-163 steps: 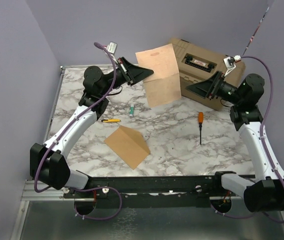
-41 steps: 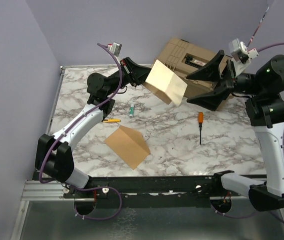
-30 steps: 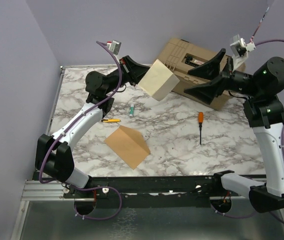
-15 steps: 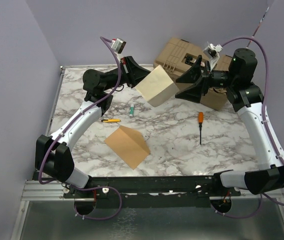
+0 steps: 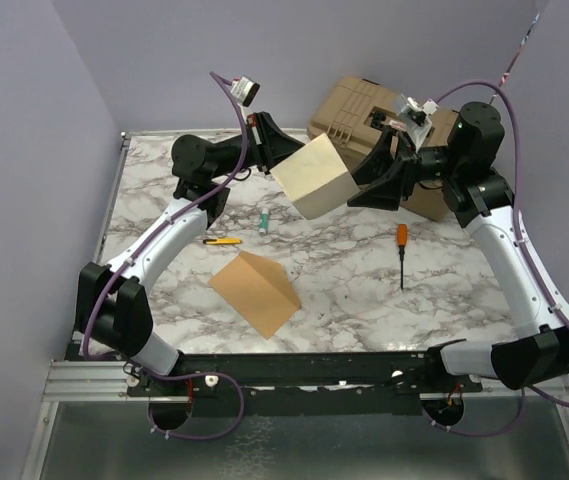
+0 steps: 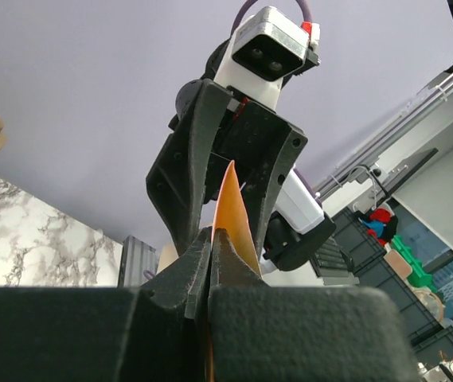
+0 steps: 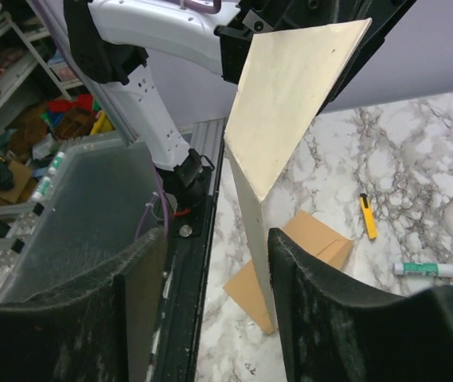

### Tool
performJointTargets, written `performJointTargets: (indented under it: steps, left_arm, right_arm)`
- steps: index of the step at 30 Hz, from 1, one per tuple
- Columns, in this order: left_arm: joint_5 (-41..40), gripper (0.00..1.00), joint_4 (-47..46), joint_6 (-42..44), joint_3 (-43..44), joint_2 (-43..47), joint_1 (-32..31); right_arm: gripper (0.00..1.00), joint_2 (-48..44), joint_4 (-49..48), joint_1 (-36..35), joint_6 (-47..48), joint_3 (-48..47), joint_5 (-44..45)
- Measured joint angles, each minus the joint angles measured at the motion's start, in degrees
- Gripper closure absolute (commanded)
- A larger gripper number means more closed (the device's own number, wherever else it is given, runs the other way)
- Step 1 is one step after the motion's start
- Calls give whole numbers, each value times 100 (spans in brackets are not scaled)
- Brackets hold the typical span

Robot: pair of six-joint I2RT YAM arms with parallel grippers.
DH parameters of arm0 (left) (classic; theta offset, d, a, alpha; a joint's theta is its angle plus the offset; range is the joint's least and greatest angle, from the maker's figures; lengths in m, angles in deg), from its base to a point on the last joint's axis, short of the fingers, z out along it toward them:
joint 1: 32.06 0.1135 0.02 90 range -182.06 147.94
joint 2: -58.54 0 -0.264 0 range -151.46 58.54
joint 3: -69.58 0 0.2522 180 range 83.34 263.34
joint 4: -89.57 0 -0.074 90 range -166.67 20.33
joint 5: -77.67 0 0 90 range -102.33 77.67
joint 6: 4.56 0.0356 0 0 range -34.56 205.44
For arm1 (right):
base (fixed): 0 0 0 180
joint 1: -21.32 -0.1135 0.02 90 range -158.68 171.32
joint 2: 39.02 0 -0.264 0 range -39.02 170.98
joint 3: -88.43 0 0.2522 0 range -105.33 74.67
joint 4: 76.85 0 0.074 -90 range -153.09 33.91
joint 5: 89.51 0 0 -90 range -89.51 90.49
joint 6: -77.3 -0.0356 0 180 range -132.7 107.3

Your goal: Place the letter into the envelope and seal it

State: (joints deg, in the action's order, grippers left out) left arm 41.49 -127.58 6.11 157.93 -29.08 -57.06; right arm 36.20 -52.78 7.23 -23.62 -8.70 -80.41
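Lavender walls [image 5: 24, 120] close in a marble table [image 5: 464, 290], and the action is up in the air near the top centre of the overhead view. There the left gripper [image 6: 212, 236] is pinched fully together on one edge of the letter [image 5: 312, 178]. Its wrist view shows the paper as a thin glowing sliver rising out of the closed jaws. The right gripper [image 5: 361, 183] is about half open and closing, and grips nothing. In its own camera the two dark fingers [image 7: 138, 318] fill the lower corners, and the creased pale sheet stands edge-on ahead of them, its lower corner dropping into the gap with no pad visibly touching it. That is the change. Five seconds ago the sheet hung as a larger, flatter panel and the right arm sat far off at the right of the frame. Over the last second the right arm has swung in until its jaws straddle the letter's free side. This looks like a second grip being set up, either to finish the fold or to steady the sheet before insertion. The envelope [image 5: 256, 292] lies well below and apart, on the marble at lower centre, flap raised like a tent and not yet approached, so insertion and sealing both remain to be done.
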Motion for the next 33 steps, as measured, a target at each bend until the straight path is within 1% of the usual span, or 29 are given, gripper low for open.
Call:
performJointTargets:
  steps: [2,3,8,10,11,12,14,15,16,19,23,26,28,33]
  left_arm:
    - [-2,100,0,-20,0,-22,2]
    - [-2,100,-4,-24,0,-26,2]
    - [-4,100,-31,-42,0,-26,0]
    - [-7,100,-39,-44,0,-26,0]
    - [-9,95,-44,-44,0,-26,0]
    - [-15,81,-44,-39,0,-26,0]
    - [-28,43,-44,-20,0,-26,-9]
    - [-33,32,-52,0,0,-26,-11]
    - [-39,27,-46,46,0,-26,-11]
    - [-66,15,-59,50,-7,-24,-11]
    - [-160,5,-37,155,-282,114,-2]
    - [-275,3,188,411,-686,352,46]
    - [-398,2,560,680,-922,553,114]
    - [-553,1,1239,1086,-1176,785,361]
  right_arm:
    - [65,0,-332,-20,-260,96,-68]
    - [72,0,-516,-22,-396,140,-96]
    - [98,9,-1075,-22,-885,238,-149]
    - [99,9,-1121,-22,-964,238,-151]
    - [99,9,-1130,-22,-1001,238,-149]
    - [100,11,-1132,-22,-1012,238,-149]
    - [100,9,-1130,-22,-1025,238,-111]
    - [99,9,-1130,-22,-1027,238,-70]
    - [100,9,-1130,-22,-1027,238,-4]
    - [100,-4,-1123,-22,-1069,238,350]
    - [100,-221,-1156,-24,-1266,337,1161]
    - [100,-557,-1154,-22,-1434,439,1934]
    - [100,-778,-1182,-22,-1543,466,2472]
    - [100,-1150,-1211,-28,-1792,507,3773]
